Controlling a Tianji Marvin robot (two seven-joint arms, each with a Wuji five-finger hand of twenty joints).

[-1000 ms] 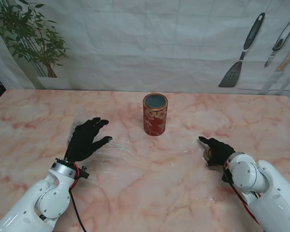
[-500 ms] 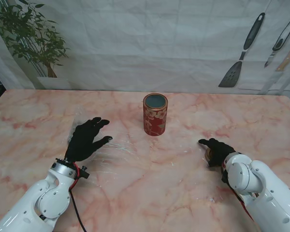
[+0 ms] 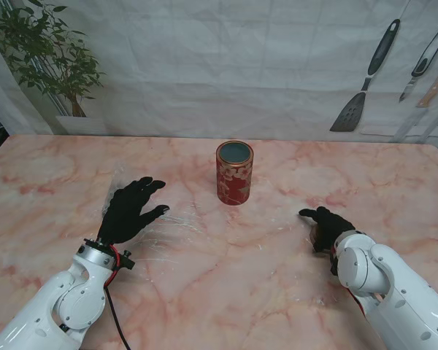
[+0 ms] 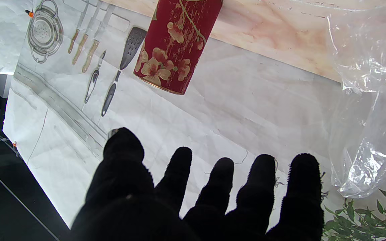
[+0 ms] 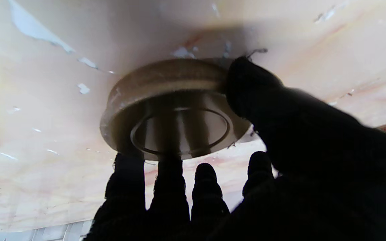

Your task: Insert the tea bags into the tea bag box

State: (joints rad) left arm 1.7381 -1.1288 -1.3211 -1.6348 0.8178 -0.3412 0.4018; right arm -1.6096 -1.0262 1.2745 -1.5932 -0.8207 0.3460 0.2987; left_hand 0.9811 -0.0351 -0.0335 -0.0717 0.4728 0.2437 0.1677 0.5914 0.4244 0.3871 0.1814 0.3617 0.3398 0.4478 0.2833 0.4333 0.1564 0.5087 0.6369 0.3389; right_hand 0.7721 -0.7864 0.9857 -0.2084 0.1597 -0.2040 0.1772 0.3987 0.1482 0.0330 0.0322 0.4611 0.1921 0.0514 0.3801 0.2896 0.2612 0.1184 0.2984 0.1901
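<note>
The red floral tea tin stands upright and uncovered at the table's middle; the left wrist view shows it too. My left hand lies open, fingers spread, on a crumpled clear plastic bag left of the tin. My right hand is curled over a round golden metal lid lying on the table to the tin's right. Its thumb presses the lid's rim and the other fingers reach the opposite side. I cannot make out any tea bags.
A potted plant stands at the far left corner. A backdrop printed with kitchen utensils hangs behind the marble table. The clear plastic bag spreads between my left hand and the tin.
My right forearm has shifted left and toward me, and the hand now covers the lid that showed beside it earlier. The left hand and the tin have not moved.
</note>
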